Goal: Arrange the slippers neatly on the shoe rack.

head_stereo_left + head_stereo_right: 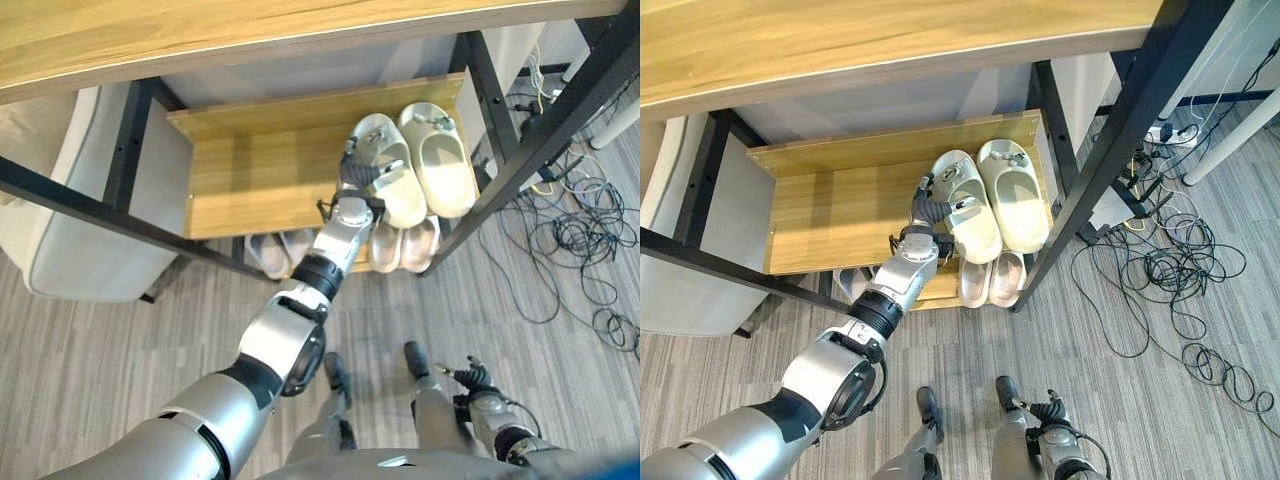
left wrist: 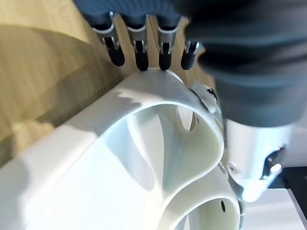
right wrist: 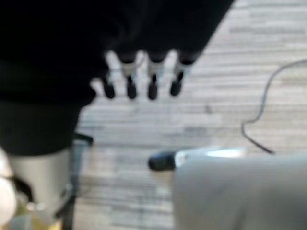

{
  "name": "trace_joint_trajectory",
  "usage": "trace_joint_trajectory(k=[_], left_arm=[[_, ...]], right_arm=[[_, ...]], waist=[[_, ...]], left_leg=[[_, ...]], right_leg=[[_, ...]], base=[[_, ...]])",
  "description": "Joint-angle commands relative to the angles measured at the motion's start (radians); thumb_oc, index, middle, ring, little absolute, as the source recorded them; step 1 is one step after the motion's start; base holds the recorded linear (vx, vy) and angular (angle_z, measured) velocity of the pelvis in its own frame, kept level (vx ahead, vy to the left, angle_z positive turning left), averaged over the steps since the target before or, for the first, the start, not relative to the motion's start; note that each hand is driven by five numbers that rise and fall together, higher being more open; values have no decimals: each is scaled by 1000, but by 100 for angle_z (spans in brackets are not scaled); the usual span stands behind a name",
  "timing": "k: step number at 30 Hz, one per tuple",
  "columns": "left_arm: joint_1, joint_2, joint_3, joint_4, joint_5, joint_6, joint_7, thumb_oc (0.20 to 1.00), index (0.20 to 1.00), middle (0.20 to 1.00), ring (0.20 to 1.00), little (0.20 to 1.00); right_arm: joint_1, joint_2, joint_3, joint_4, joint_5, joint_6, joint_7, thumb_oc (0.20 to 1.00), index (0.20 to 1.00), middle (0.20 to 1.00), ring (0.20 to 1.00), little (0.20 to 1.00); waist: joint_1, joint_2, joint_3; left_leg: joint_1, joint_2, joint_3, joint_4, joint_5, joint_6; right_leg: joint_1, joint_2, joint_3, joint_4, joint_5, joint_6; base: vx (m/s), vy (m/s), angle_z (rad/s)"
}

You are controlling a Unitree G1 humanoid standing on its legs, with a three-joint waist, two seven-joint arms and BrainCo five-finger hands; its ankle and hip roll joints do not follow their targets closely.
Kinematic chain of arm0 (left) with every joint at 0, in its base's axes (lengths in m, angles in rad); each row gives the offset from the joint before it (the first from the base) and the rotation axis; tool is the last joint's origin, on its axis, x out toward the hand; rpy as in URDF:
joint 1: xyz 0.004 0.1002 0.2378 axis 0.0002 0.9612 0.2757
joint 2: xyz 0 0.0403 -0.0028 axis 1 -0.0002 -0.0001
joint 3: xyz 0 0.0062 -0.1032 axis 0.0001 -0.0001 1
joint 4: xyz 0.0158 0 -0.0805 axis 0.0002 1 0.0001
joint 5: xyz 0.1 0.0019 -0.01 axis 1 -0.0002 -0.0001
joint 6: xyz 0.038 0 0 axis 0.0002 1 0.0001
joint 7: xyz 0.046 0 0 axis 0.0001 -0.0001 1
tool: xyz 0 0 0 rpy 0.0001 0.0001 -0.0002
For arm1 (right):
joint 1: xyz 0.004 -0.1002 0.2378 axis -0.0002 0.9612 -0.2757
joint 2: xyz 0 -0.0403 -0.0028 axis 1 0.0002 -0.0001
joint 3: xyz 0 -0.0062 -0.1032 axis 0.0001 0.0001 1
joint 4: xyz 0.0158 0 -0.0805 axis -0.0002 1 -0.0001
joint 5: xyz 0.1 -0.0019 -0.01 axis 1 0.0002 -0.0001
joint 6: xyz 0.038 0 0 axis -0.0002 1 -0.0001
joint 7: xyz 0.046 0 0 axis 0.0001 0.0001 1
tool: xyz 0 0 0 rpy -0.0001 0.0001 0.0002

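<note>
Two cream slippers lie side by side at the right end of the wooden shoe rack's upper shelf (image 1: 260,170). My left hand (image 1: 355,200) reaches in to the left cream slipper (image 1: 402,197). In the left wrist view its fingers (image 2: 139,52) rest on the slipper's outer side and its thumb (image 2: 249,158) on the other side of the slipper's strap (image 2: 144,158), not pinching it. The slipper rests on the shelf, close against the right cream slipper (image 1: 440,160). My right hand (image 1: 480,385) hangs low by my side over the floor, its fingers (image 3: 151,81) relaxed and holding nothing.
On the lower shelf lie a pinkish pair (image 1: 405,245) and a pale grey pair (image 1: 275,250). A wooden tabletop (image 1: 250,30) overhangs the rack, with black frame legs (image 1: 540,130) at its right. Tangled cables (image 1: 580,230) cover the floor at right. A grey cushion (image 1: 80,220) stands at left.
</note>
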Motion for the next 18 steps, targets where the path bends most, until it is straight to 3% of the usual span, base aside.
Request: trace_joint_trajectory(k=[1, 10, 15, 18], left_arm=[[-67, -78, 6, 24, 5, -36, -70, 1000, 1000, 1000, 1000, 1000], [-51, -95, -10, 3, 28, -90, -69, 1000, 1000, 1000, 1000, 1000], [-52, -95, 3, 13, 48, -155, 3, 1000, 1000, 1000, 1000, 1000], [-74, -60, 18, 37, 101, -198, 115, 1000, 1000, 1000, 1000, 1000]], right_arm=[[-10, -30, -29, 25, 18, -6, -1, 1000, 1000, 1000, 1000, 1000], [-16, -26, -25, 38, 16, -9, 2, 1000, 1000, 1000, 1000, 1000], [-25, -20, -17, 54, 14, -10, 8, 1000, 1000, 1000, 1000, 1000], [-25, -17, -15, 61, 11, -13, 8, 1000, 1000, 1000, 1000, 1000]], waist=[[-6, 27, 12], [-14, 27, 6], [-19, 21, 2], [-24, 17, -4]], left_leg=[[107, -29, -45, 3, -63, -51], [108, -28, -37, 3, -67, -52], [110, -26, -36, 3, -69, -52], [111, -26, -35, 3, -71, -51]], right_leg=[[52, 19, 68, -78, 115, -35], [46, 21, 75, -73, 115, -36], [46, 22, 76, -75, 119, -36], [48, 23, 79, -80, 122, -35]], base=[[0, 0, 0], [0, 0, 0], [0, 0, 0], [0, 0, 0]])
